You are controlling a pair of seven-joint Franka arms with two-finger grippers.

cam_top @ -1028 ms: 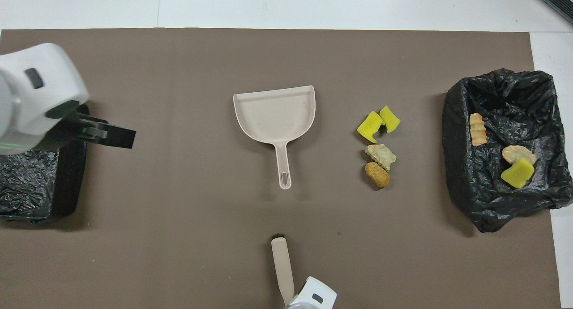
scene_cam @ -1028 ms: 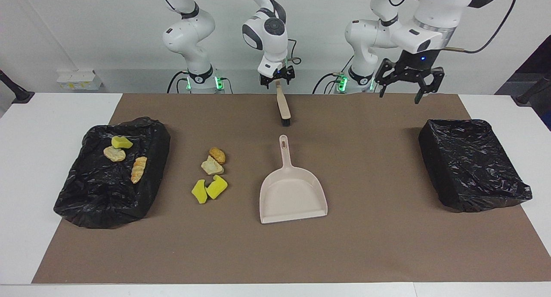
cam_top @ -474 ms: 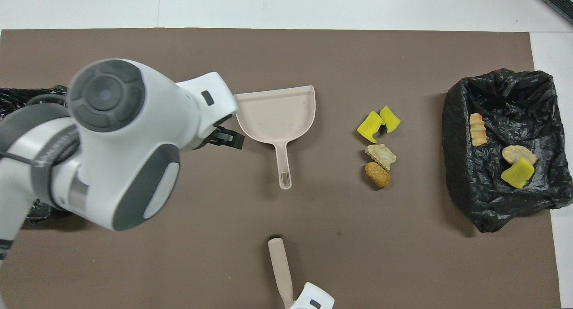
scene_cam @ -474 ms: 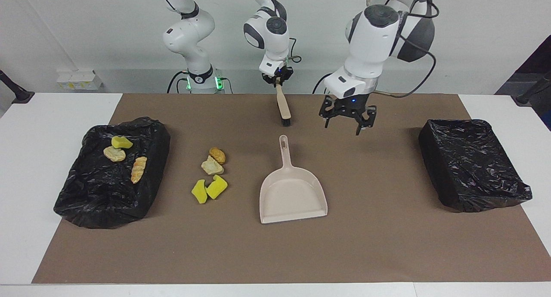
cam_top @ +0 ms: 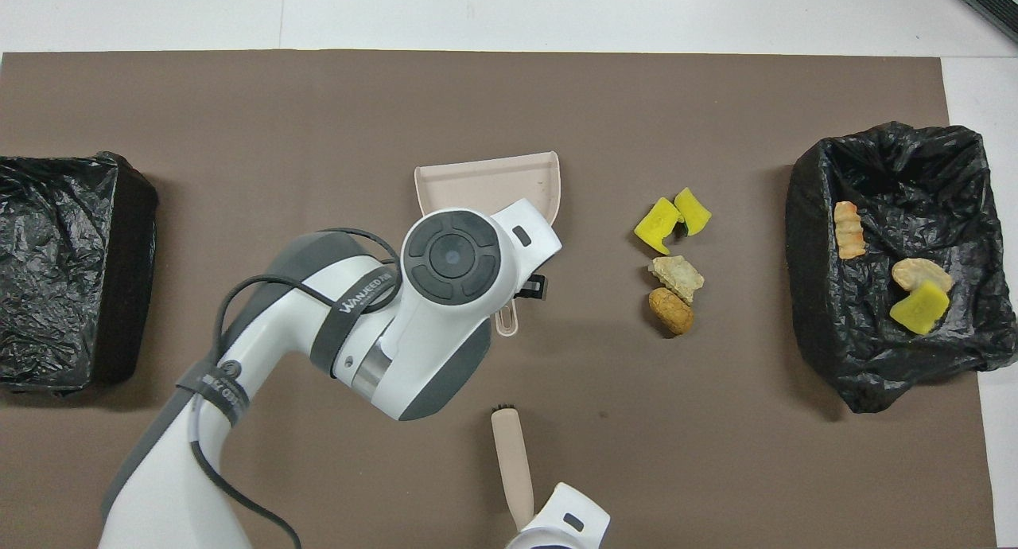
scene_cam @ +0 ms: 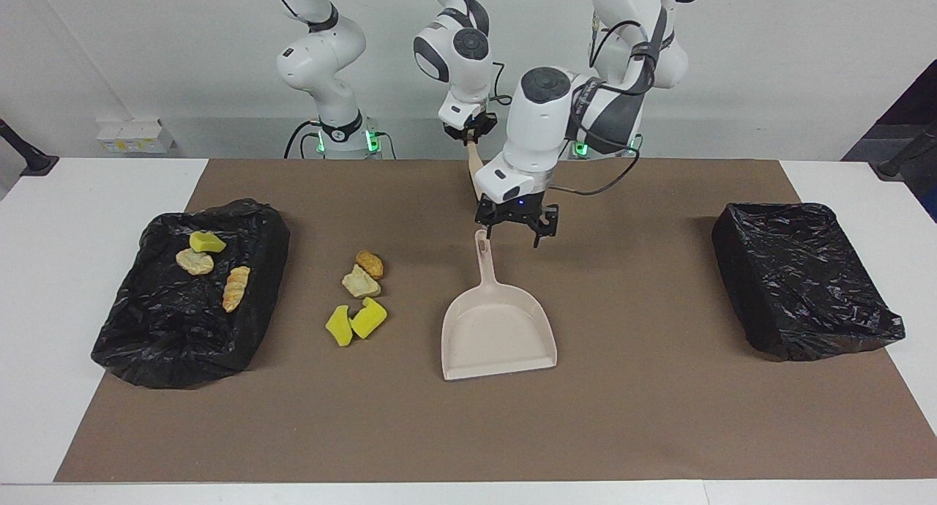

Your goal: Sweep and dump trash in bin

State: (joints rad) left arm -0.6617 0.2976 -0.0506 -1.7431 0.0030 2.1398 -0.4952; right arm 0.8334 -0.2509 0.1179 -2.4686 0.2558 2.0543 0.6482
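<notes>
Several trash chunks (scene_cam: 359, 293) (cam_top: 672, 255), yellow, beige and orange-brown, lie on the brown mat between the beige dustpan (scene_cam: 498, 329) (cam_top: 485, 179) and the black-lined bin (scene_cam: 190, 293) (cam_top: 899, 262) at the right arm's end. Three more chunks (scene_cam: 208, 263) lie in that bin. My left gripper (scene_cam: 514, 236) hangs open just above the end of the dustpan's handle (scene_cam: 484, 260), slightly to its side. My right gripper (scene_cam: 472, 133) is shut on the handle of the brush (scene_cam: 476, 174) (cam_top: 511, 461), near the robots. The left arm partly hides the brush in the facing view.
A second black-lined bin (scene_cam: 801, 278) (cam_top: 67, 270) stands at the left arm's end of the mat with nothing in it. The left arm (cam_top: 429, 310) covers most of the dustpan's handle from above.
The left arm swung from above the bin at its end to the dustpan's handle and came lower. The right gripper closed on the brush handle, and the brush shifted slightly.
</notes>
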